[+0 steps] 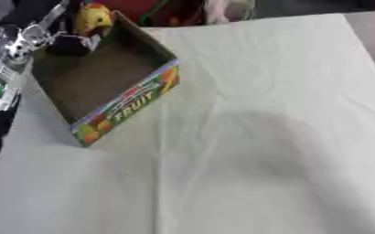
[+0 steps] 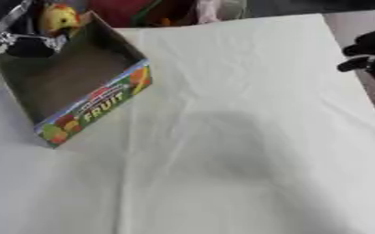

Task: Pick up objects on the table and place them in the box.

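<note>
Fruit box (image 1: 103, 77) sitting tilted on the white surface (image 1: 247, 137), left hand (image 1: 59, 34) over its far corner gripping a yellow object (image 1: 93, 19). Right hand (image 2: 371, 50) at the right edge, can't tell its fingers.

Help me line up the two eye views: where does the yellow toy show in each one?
Left eye view: the yellow toy sits at the top left, over the box's far corner, beside the left hand.
Right eye view: same toy, at the top edge, further left.
Shared landmark: the word FRUIT on the box's front wall.
</note>
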You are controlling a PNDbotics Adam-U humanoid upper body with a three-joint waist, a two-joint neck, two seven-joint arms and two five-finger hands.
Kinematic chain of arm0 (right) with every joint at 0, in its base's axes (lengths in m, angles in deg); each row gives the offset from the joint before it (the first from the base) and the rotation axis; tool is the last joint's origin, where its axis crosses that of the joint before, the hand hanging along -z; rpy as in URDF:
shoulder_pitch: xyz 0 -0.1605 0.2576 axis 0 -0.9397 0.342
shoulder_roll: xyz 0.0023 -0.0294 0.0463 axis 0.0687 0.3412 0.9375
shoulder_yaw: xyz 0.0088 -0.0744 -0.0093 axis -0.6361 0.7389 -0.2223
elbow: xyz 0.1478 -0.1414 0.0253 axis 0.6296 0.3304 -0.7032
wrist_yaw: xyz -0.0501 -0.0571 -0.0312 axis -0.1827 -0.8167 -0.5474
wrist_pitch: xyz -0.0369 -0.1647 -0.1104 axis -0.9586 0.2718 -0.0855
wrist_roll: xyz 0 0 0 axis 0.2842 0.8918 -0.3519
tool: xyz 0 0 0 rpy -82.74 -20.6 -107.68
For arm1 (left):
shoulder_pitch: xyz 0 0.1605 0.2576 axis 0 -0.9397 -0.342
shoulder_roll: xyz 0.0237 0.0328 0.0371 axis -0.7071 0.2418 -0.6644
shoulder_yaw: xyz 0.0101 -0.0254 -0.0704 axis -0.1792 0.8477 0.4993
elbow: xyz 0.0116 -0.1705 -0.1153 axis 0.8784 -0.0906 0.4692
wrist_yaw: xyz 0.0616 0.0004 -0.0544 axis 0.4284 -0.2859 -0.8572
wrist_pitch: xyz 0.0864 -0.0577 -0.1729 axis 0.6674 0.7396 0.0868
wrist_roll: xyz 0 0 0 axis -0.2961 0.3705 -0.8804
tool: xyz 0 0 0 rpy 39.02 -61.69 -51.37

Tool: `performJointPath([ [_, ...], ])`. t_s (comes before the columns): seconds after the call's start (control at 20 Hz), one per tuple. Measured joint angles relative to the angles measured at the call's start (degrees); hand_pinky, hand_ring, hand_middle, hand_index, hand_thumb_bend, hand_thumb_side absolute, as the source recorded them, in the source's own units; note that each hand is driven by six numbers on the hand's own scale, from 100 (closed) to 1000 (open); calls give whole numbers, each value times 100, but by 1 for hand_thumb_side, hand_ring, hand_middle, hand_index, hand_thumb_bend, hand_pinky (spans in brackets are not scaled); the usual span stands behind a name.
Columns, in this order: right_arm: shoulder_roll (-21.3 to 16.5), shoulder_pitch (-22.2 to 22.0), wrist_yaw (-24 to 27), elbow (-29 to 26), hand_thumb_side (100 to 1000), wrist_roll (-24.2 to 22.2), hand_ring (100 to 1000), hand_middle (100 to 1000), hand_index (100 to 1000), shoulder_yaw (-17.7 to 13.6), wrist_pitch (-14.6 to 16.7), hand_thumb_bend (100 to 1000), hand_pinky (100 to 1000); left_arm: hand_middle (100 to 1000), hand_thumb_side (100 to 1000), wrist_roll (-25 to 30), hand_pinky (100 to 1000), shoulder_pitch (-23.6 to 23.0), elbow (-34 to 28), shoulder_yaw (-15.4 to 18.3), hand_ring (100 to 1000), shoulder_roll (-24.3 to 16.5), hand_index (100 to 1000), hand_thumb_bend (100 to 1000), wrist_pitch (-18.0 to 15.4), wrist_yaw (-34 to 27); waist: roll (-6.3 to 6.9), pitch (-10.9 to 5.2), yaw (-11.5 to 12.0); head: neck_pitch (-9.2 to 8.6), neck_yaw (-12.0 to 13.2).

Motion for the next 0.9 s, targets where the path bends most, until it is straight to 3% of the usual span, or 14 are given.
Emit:
performJointPath([
  [0.2,0,45,1,0,930,-25,638,602,814,33,-19,100,553,459,389,5,268,115,488,31,455,115,558,100,-382,42,37,37,-129,-41,62],
  [0.4,1,66,5,0,932,-66,639,602,815,60,-25,100,553,494,420,86,309,230,1049,105,495,185,644,100,-562,645,68,59,-218,-66,111],
  [0.65,1,66,5,0,935,-97,639,602,816,68,-51,100,554,530,463,199,340,326,1470,200,520,263,684,100,-432,1714,95,84,-226,-78,113],
  [0.8,2,66,5,0,935,-110,640,602,817,69,-63,100,554,588,615,342,389,349,1582,263,575,270,763,100,-200,2170,98,87,-227,-78,111],
  [0.9,2,65,5,0,935,-112,640,602,817,69,-65,100,554,673,700,467,466,368,1632,297,668,272,828,198,-49,2355,98,87,-230,-78,109],
])
